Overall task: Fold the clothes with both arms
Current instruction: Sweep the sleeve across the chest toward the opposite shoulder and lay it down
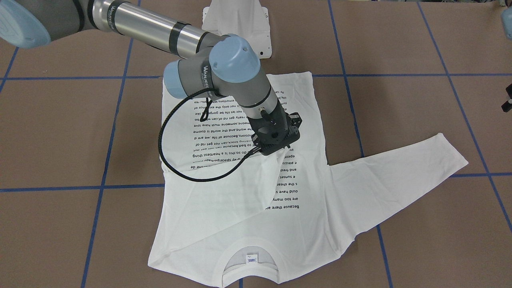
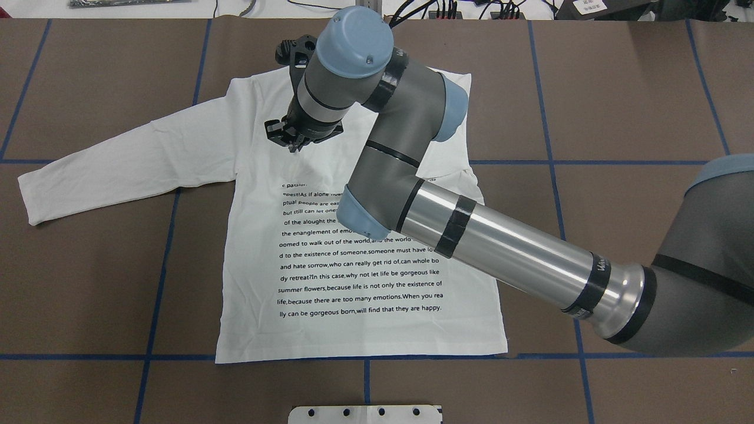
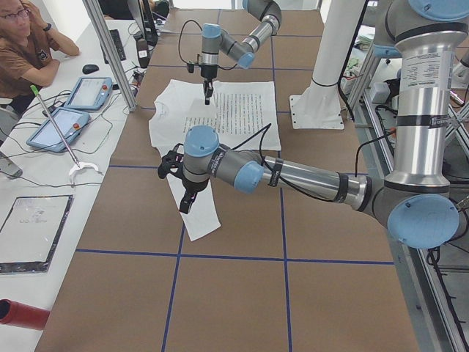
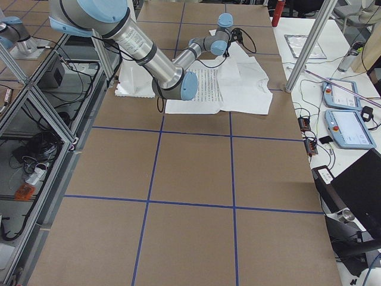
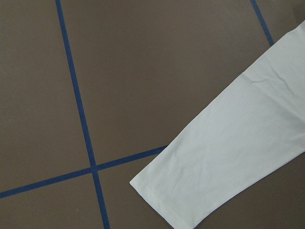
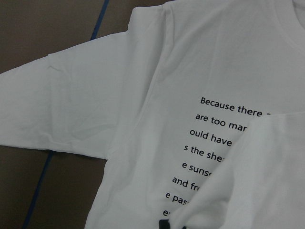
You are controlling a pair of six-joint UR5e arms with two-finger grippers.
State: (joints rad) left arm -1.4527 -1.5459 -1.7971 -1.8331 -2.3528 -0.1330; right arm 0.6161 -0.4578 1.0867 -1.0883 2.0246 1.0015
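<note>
The right arm reaches far forward, its wrist bent so the right gripper points down at a slant, jaws pinched on a fold of the shirt. The left arm stretches out level, the left gripper hanging downward (its jaws are wide open)
</note>
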